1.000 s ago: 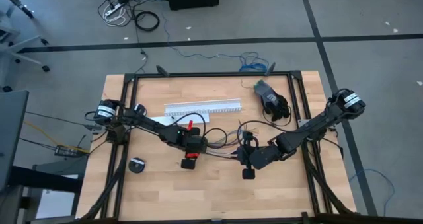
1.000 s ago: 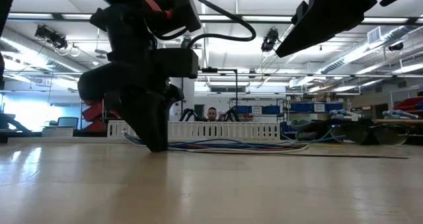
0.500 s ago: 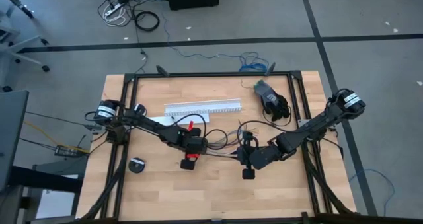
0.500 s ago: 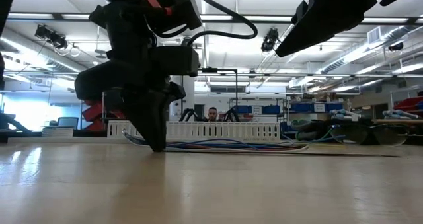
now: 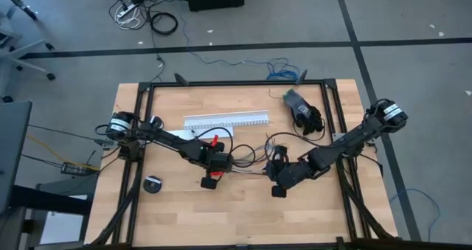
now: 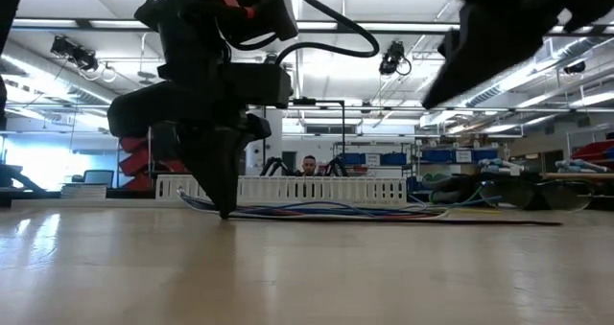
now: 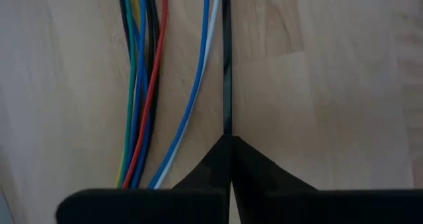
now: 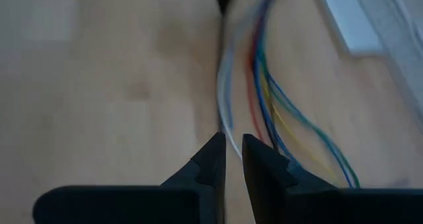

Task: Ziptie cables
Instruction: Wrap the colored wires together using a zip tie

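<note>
on the wooden table (image 5: 177,213), going from the left, there's a small round black thing (image 5: 153,184) sitting by itself near the left arm's side, well apart from everything else. next over, the left gripper (image 5: 211,180) is down at the tabletop in the middle, fingers pinched fully together, and in its wrist view the ziptie (image 7: 227,59) runs straight out from right where the tips meet, so it looks like it's pinching the end of that thin black strip. just beside the strip lie the cables (image 7: 142,72), a loose bunch of blue, red, green and white wires flat on the wood. behind them sits the white slotted channel (image 5: 225,121). further right, the right gripper (image 5: 277,187) hangs over the cables with its fingers (image 8: 210,159) only a sliver apart and nothing between them that i can see.
</note>
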